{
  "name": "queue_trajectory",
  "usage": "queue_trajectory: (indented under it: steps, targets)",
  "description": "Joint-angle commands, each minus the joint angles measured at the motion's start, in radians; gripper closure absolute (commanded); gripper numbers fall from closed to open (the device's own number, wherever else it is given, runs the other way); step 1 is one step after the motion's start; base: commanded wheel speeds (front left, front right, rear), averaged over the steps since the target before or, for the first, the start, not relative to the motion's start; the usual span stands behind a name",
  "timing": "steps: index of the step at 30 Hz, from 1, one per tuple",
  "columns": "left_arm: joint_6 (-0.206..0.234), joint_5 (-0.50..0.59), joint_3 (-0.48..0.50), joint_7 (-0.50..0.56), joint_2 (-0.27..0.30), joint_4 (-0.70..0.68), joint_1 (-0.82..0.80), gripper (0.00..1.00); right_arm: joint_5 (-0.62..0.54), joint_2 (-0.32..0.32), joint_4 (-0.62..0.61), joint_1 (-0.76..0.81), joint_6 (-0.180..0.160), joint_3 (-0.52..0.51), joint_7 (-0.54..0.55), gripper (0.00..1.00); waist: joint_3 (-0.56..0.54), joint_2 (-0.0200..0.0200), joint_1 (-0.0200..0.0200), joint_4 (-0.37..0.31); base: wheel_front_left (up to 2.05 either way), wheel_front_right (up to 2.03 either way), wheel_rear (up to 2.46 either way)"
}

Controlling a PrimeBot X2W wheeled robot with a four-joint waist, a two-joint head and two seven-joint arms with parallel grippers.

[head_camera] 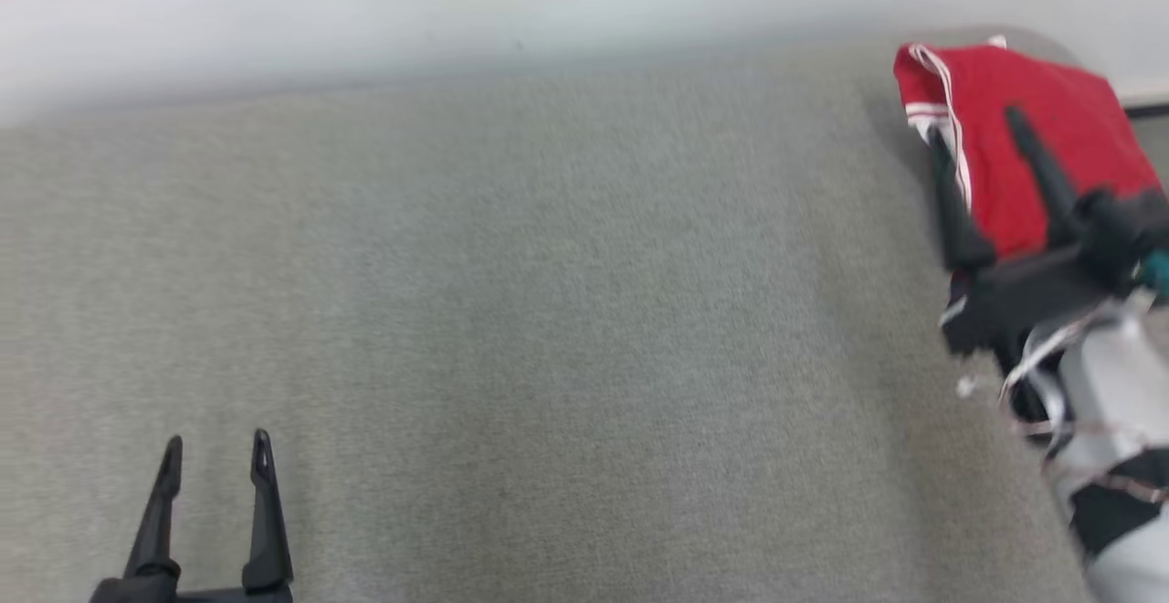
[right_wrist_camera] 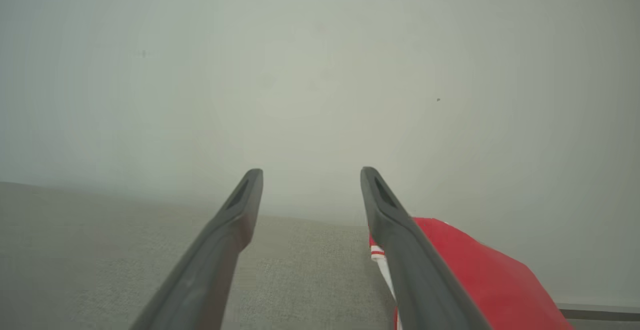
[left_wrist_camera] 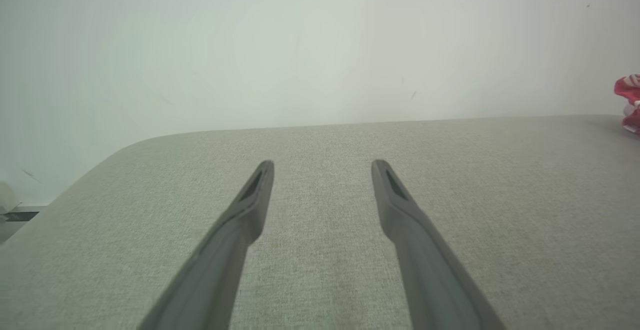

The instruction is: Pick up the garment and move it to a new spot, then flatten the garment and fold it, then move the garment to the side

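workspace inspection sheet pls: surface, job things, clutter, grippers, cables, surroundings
surface: grey fabric tabletop, rounded corners
job's things: red garment with white stripes, bunched at the far right corner
clutter: nothing seen
grippers: left gripper open, empty, at the near left; right gripper open, over the garment, contact unclear
cables: pale wires loose along the right forearm
surroundings: pale wall behind the tabletop

Even, soft light; head view motion-blurred, wrist views hazy toward edges.

The left claw [head_camera: 217,440] sits low with its 2 fingers spread; the right claw [head_camera: 975,128] reaches forward, likewise spread.
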Motion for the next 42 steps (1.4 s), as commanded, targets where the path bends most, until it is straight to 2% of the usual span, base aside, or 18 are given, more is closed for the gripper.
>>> queue_trajectory:
  steps: [1,11,18,22,29,42]
  targets:
    - [-0.001,0.007,-0.002,-0.003,-0.005,0.008,0.017,0.00,-0.013,0.023,-0.027,0.063,-0.003,-0.015,-0.001,0.00,-0.068,0.0001,0.0003,0.045,0.00,0.00,0.00]
    - [-0.013,0.006,-0.008,-0.003,-0.016,0.030,0.040,0.00,-0.069,0.140,-0.215,0.366,-0.003,-0.123,0.004,0.00,-0.112,0.0001,0.0003,0.062,0.00,0.00,0.00]
    - [-0.025,0.014,-0.012,-0.003,-0.017,0.057,0.050,0.00,-0.145,0.245,-0.290,0.559,-0.003,-0.215,-0.003,0.00,-0.146,0.0001,0.0003,0.079,0.00,0.00,0.00]
    - [-0.027,0.013,-0.006,-0.003,-0.014,0.067,0.058,0.00,-0.175,0.296,-0.325,0.626,-0.003,-0.227,-0.008,0.00,-0.163,0.0001,0.0003,0.074,0.00,0.00,0.00]
    - [-0.033,0.009,-0.007,-0.003,-0.016,0.082,0.070,0.00,-0.221,0.325,-0.340,0.665,-0.003,-0.218,-0.010,0.00,-0.180,0.0001,0.0003,0.061,0.00,0.00,0.00]
    - [-0.031,0.021,-0.021,-0.003,-0.018,0.120,0.039,0.00,-0.230,0.323,-0.333,0.650,-0.003,-0.224,-0.010,0.00,-0.189,0.0001,0.0003,0.063,0.00,0.00,0.00]
